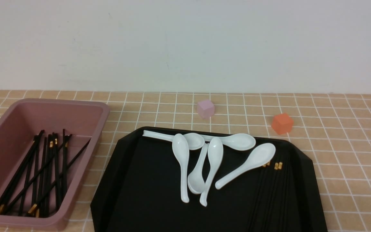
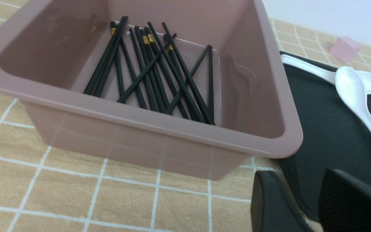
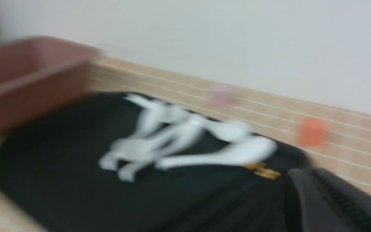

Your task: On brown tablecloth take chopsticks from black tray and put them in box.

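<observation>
Low on the right of the black tray (image 1: 146,193), thin, light, slippery chopsticks (image 1: 270,190) need pinching mid-stick; left gripper (image 2: 314,206) is slightly open and empty, right gripper (image 3: 336,206) unclear.

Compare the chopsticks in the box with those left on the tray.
The chopsticks in the box are a crisscrossed heap in the mauve box; the chopsticks on the tray lie flat, near parallel, on the black tray. The tray group looks smaller. Both are black with gold bands.
</observation>
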Controlling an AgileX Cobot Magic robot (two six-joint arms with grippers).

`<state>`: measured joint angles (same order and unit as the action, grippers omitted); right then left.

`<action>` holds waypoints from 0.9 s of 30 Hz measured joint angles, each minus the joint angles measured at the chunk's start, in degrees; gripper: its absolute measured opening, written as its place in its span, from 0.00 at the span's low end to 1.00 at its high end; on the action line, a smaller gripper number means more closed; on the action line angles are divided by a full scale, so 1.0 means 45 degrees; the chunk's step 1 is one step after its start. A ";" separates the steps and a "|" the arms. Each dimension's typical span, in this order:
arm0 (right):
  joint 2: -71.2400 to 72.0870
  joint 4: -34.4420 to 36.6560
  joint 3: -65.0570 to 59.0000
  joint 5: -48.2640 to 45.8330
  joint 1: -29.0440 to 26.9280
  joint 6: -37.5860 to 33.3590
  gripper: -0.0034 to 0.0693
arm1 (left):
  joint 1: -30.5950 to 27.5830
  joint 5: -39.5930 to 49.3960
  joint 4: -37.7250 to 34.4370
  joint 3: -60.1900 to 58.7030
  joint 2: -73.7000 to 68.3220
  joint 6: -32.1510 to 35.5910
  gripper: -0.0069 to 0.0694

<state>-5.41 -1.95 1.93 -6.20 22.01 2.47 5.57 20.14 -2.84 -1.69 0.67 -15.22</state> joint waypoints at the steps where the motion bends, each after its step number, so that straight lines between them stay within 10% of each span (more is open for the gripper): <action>1: 0.0242 0.0011 -0.0214 0.0000 -0.0393 -0.0193 0.11 | 0.0000 0.0000 0.0000 0.0000 0.0000 0.0000 0.40; 9: 0.1327 0.0099 -0.0735 -0.1820 -0.3153 -0.1068 0.12 | 0.0000 0.0000 0.0000 0.0000 0.0000 0.0000 0.40; 27: 0.1327 0.0085 -0.0659 -0.3316 -0.3734 -0.1068 0.16 | 0.0000 0.0000 0.0000 0.0000 0.0000 0.0000 0.40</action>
<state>0.56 -1.56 -1.03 -21.12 5.21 -2.33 5.57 20.14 -2.84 -1.69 0.67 -15.22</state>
